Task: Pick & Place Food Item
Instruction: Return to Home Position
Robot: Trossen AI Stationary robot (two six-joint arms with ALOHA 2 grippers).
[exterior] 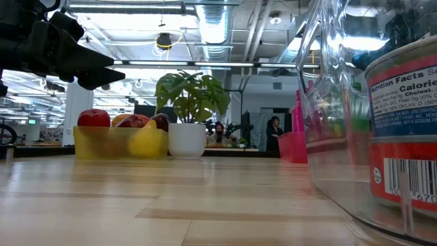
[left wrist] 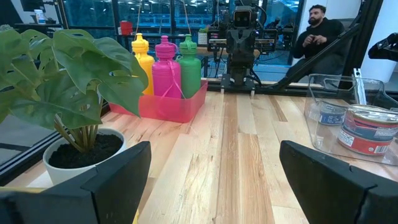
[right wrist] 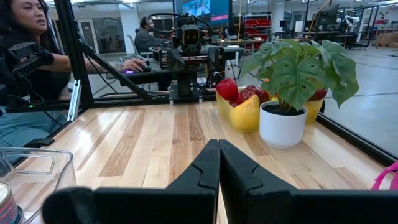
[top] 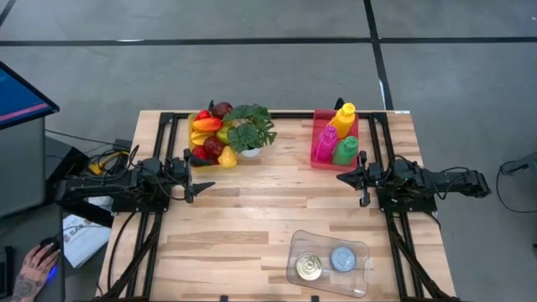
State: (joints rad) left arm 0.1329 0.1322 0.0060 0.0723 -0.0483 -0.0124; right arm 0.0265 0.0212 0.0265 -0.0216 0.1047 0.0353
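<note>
While arms park, transparent bin: 5 o'clock, two cans inside.
Left gripper: 9 o'clock, fingers wide apart, empty.
Right gripper: 3 o'clock, fingers pressed together, empty.
Yellow bin: 11 o'clock, fruit heaped.
Risk: left arm swinging could clip plant, spilling fruit.

Overhead, straight down on the bench; level at bench-top, hard against the transparent bin; wrist views opposed, sharing the potted plant.

Transparent bin cut off by low view's right edge; plant overlaps yellow bin.
</note>
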